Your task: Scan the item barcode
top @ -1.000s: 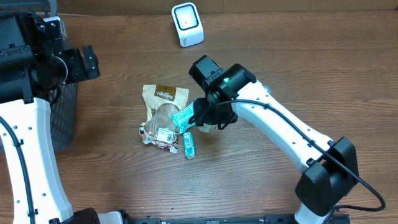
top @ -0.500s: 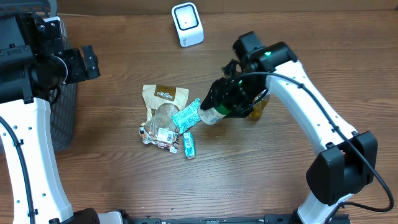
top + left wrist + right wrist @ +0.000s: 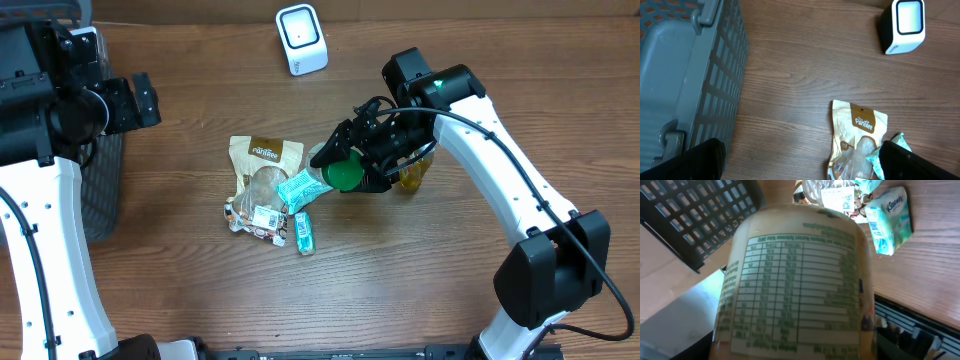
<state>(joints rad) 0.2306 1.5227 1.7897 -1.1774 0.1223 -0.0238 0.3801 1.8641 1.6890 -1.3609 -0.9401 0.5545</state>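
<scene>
My right gripper (image 3: 385,158) is shut on the item, a pale, labelled bottle with a green cap (image 3: 345,175), held tilted above the table right of the pile. In the right wrist view the bottle (image 3: 795,280) fills the frame, its printed table label facing the camera; no barcode shows on the bottle. The white scanner (image 3: 301,38) stands at the table's far edge, also seen as the scanner (image 3: 905,22) in the left wrist view. My left gripper (image 3: 140,100) hangs open at the far left, with the left gripper (image 3: 800,167) holding nothing.
A pile lies mid-table: a beige pouch (image 3: 262,160), a teal packet (image 3: 300,188), a tissue pack (image 3: 304,234) and a crinkled wrapper (image 3: 258,216). A grey basket (image 3: 685,75) stands at the left edge, under the left arm.
The right arm has lifted the bottle off the pile and tipped it so the green cap now faces up and left. The left arm has stayed still.
</scene>
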